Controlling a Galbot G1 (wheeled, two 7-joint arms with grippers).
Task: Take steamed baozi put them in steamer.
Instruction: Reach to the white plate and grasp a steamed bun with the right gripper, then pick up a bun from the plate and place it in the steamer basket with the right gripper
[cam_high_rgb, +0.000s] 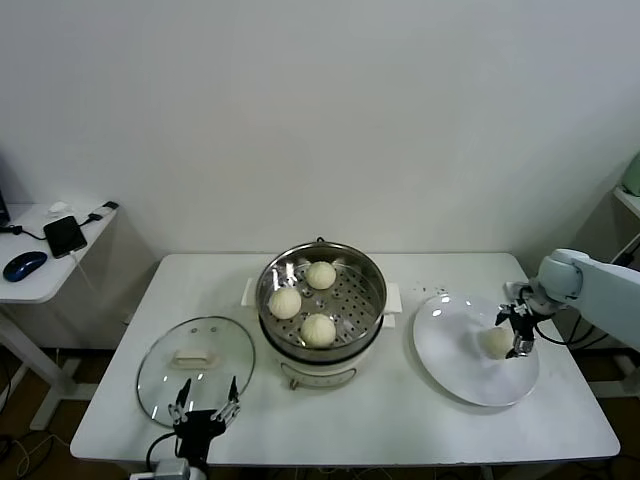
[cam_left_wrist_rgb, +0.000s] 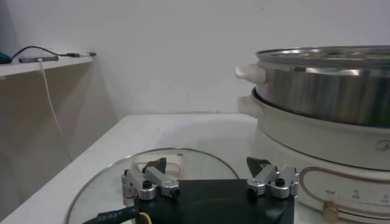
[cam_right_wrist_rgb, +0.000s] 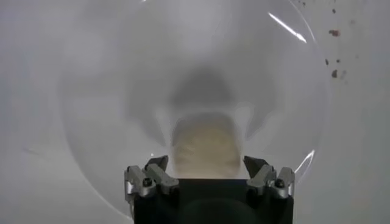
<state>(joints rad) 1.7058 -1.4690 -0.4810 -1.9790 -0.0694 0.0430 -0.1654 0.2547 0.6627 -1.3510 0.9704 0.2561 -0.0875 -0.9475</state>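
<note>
On the white table (cam_high_rgb: 400, 420): you have everything laid out in a row, lid, pot, plate, from the robot's left to its right.
Steamer: the round shiny stainless-steel steamer (cam_high_rgb: 322, 300) with a perforated tray sits mid-table on its cream-white electric base; in your left wrist view its steel wall (cam_left_wrist_rgb: 329, 91) rises beside the lid.
Baozi in the tray: you can count three small round cream-white steamed baozi on the perforated tray, one at the far side (cam_high_rgb: 321, 274), one toward the robot's left (cam_high_rgb: 285, 302), one at the near side (cam_high_rgb: 318, 329), each apart from the others.
Baozi on the plate: the fourth cream-white bun (cam_high_rgb: 497, 341) lies on the flat round white plate (cam_high_rgb: 450, 360), on the robot's right of the steamer; your right wrist view shows it close up (cam_right_wrist_rgb: 206, 146).
Right gripper: your right gripper (cam_high_rgb: 517, 331) is down over the plate with its jaws spread wide, the bun sitting between the fingertips (cam_right_wrist_rgb: 156, 163); whether the pads touch it, you cannot tell, and it is not clamped.
Left gripper: your left gripper (cam_high_rgb: 205, 408) waits at the table's near edge, jaws wide apart and holding nothing, just above the near rim of the round glass lid (cam_high_rgb: 195, 365).
Side table: a dark phone (cam_high_rgb: 64, 235) and a blue mouse (cam_high_rgb: 24, 265) lie on the small white side table (cam_high_rgb: 40, 285) at far left.
</note>
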